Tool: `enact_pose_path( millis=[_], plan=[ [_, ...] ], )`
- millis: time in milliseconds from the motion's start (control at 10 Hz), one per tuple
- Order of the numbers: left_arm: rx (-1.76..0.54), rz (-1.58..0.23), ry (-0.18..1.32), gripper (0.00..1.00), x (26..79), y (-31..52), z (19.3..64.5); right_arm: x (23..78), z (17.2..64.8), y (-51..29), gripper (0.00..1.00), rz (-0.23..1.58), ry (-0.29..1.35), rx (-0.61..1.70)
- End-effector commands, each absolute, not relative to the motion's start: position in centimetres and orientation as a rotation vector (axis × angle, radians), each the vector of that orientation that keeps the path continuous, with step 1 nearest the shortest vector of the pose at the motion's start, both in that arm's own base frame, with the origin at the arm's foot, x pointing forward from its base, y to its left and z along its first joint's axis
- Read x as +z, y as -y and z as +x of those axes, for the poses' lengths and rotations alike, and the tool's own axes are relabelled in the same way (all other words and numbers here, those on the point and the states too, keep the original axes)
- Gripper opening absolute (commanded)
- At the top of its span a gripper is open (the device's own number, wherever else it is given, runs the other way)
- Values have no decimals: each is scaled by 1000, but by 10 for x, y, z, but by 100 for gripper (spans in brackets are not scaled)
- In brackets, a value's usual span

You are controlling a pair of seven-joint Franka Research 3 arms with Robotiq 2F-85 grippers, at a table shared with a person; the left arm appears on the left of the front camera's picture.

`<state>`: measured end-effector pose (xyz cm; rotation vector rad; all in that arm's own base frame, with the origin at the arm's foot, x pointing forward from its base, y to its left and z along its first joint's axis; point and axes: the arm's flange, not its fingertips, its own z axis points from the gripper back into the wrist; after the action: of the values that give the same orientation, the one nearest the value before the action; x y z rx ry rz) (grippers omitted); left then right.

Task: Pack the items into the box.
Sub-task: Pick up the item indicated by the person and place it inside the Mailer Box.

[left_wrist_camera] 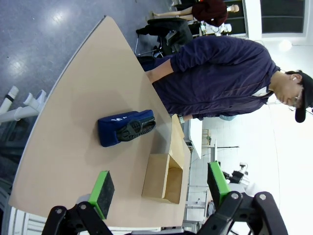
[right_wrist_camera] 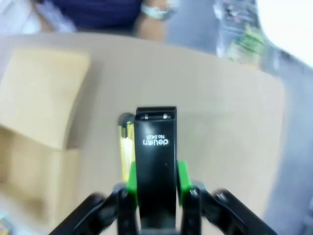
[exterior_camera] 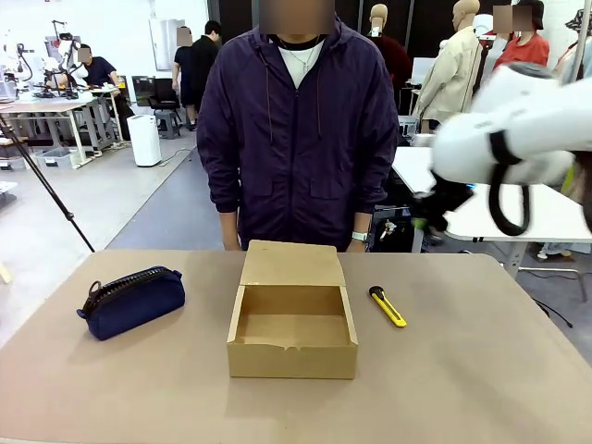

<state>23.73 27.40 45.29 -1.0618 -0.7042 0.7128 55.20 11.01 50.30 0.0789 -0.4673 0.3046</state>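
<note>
Two details come from the wrist views: the right gripper (right_wrist_camera: 155,183) clamps the black stapler (right_wrist_camera: 155,147) above the utility knife (right_wrist_camera: 126,147); the left gripper (left_wrist_camera: 160,188) hangs wide open; the front view sets the pouch (exterior_camera: 131,301) left of the open box (exterior_camera: 292,359) on the tan table (exterior_camera: 481,370), a workshop behind.

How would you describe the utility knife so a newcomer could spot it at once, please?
Find the open cardboard box in the middle of the table. The utility knife lies flat just right of it. It is slim and yellow-and-black, unlike the bulky navy pouch left of the box.
</note>
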Motion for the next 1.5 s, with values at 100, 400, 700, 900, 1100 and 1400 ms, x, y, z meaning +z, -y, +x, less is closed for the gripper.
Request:
enact_pose_path(
  millis=[100, 400, 700, 900, 1100, 1400],
  plan=[
    [713, -1073, 706, 100, 455, -275, 237, 514, 579, -195, 0, 259, 477, 798],
    [713, -1073, 706, 100, 455, -275, 237, 516, 548, -257, 0, 312, 379, 1153],
    [713, -1073, 706, 100, 455, -275, 237, 474, 514, -307, 0, 152, 267, 1291],
    [713, -1073, 706, 100, 455, -275, 237, 446, 495, -322, 0, 137, 219, 1353],
    [713, -1073, 706, 100, 455, -275, 237, 417, 481, -333, 0, 157, 213, 1348],
    [713, -1073, 706, 100, 455, -275, 237, 361, 468, -349, 0, 252, 149, 1361]
  ],
)
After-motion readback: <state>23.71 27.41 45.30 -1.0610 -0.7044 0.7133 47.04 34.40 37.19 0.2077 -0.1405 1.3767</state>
